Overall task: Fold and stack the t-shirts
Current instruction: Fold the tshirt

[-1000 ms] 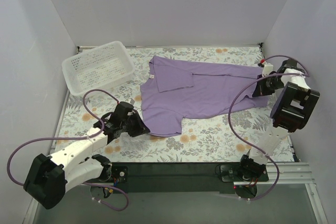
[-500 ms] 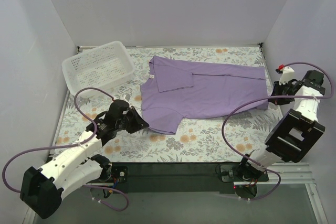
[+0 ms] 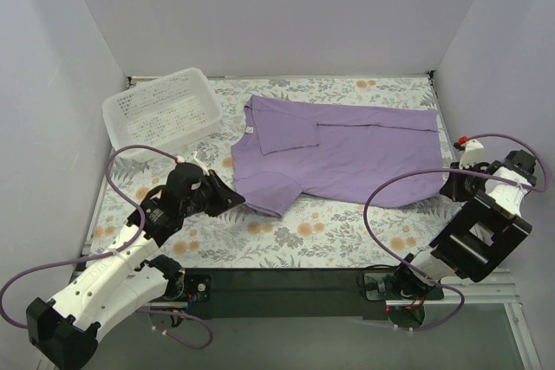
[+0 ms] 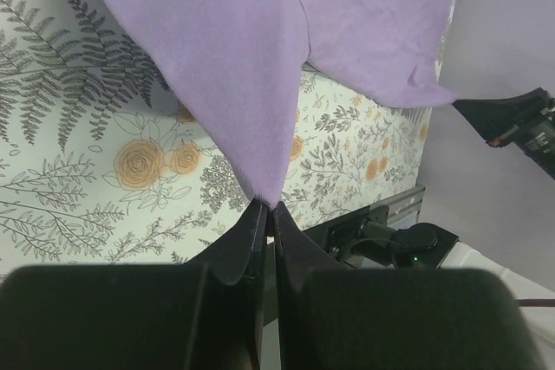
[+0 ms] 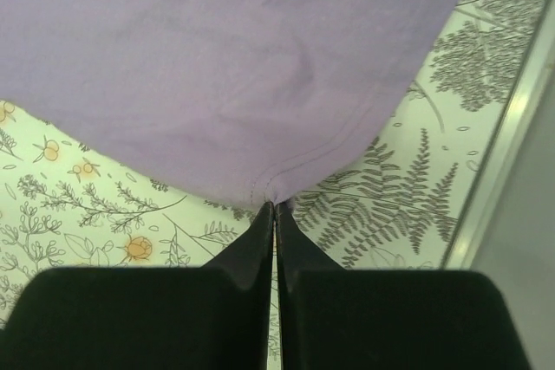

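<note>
Starting at the left, your left hand is clamped on the near corner of the purple t-shirt, which lies spread on the flowered worktop beside the white basket. At the right, your right hand is pinched tight on the hem corner. Lift both corners evenly, keeping the near edge taut, so the fold lands straight.

Plain lavender short-sleeved t-shirt, spread nearly flat just right of the white perforated basket, round neck toward the basket, hem away from it, one sleeve folded over the chest, both near corners drawn into points.
</note>
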Tool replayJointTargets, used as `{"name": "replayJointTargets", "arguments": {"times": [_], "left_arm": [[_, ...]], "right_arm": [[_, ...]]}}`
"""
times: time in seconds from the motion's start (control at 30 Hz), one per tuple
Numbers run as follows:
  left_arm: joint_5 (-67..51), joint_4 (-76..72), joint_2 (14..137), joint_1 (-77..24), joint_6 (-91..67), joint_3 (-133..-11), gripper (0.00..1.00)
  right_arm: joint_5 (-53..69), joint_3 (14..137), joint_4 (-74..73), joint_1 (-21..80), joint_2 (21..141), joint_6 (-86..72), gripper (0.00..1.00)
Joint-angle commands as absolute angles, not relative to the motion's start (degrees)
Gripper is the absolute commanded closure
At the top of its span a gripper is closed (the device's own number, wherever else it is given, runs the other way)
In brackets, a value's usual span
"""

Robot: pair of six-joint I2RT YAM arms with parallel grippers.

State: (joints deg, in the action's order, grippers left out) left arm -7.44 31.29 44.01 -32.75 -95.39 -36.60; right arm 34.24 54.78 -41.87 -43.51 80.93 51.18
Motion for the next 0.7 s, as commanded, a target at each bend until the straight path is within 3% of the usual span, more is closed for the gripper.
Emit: {"name": "replayJointTargets", "arguments": {"times": [0.0,0.17,0.67], "left_arm": [[-12.03,31.91,43.33,-32.96,-97.38,-37.00,1.00],[-14.68,31.64,45.52,-33.05,-97.30,-35.86,1.00],[-8.44,32.17,59.32,-32.26,-91.67,-38.40,1.00]], "right_arm": [[37.09,52.83,-41.75,-43.86,79.63,54.49,0.99],[39.11,53.52,-41.83,-43.86,81.30,54.41,0.99],[42.71,63.98,-41.84,-41.67,87.27,49.84,0.99]]}}
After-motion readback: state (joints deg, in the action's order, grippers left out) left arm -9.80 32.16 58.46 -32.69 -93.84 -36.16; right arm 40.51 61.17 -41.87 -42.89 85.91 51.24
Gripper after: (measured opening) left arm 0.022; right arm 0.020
